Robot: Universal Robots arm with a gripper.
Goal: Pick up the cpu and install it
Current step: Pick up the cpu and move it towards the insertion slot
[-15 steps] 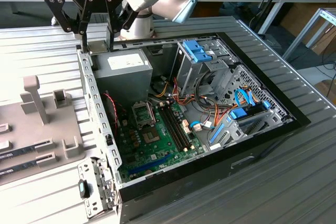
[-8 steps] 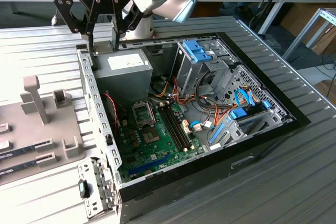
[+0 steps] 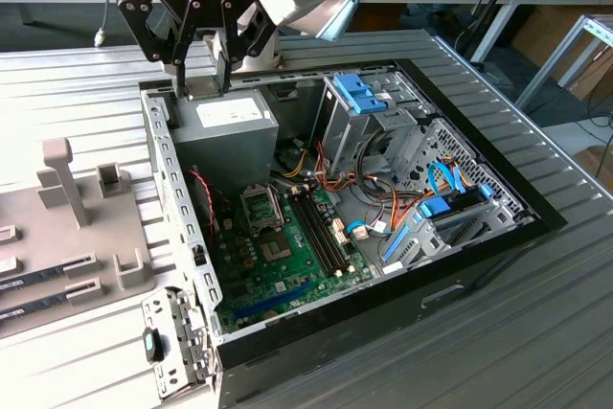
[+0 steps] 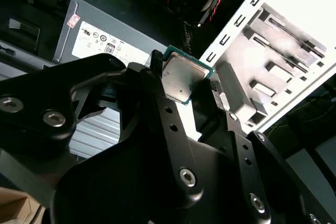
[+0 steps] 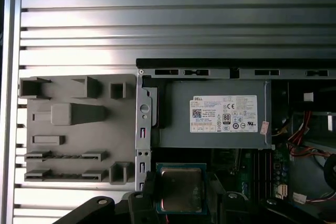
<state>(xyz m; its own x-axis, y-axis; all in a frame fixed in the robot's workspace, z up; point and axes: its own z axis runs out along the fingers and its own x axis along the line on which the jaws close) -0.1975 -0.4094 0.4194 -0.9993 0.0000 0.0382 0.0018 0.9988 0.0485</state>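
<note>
Power supply box (image 3: pixel 230 126) and case wall (image 3: pixel 165 146) crowd beneath the gripper (image 3: pixel 201 81).

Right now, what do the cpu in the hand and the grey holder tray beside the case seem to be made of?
The cpu, clamped in the hand: a silver-grey metal lid with a dull sheen, on a green, board-like edge. The holder tray: matte grey, evenly coloured, with moulded slots, so probably plastic.
</note>
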